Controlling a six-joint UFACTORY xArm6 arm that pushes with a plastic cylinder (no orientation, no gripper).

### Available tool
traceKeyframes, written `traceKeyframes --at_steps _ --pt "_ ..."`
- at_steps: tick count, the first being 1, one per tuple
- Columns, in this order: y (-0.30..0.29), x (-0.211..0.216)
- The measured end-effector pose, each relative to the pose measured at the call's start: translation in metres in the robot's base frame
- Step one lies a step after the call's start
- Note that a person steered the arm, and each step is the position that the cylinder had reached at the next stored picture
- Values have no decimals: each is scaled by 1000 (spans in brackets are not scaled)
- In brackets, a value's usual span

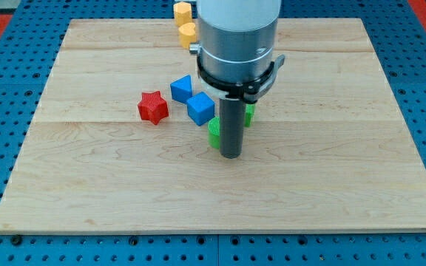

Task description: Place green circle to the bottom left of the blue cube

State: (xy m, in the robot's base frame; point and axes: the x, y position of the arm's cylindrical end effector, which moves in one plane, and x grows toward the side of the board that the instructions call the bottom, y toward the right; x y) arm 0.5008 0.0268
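Green circle point(214, 133): lay just below-right of blue cube point(200, 108), touching my tip point(231, 154) on its left side. Judged light, rigid, slippery; push low, centred. No pincer fitted.

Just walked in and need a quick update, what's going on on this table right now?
A robot arm with a straight dark rod is pushing small blocks around a wooden board. My tip sits right against a green block, just on its right, below the two blue blocks. Another green block peeks out behind the rod. A red star lies to the view's left, and two yellow blocks sit at the top edge.
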Motion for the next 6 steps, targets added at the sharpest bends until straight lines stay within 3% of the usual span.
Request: traceKeyframes --at_steps 2,4,5,6 --pt "25 -17" --pt "-50 -28" --pt "-43 -21" --pt "28 -14"
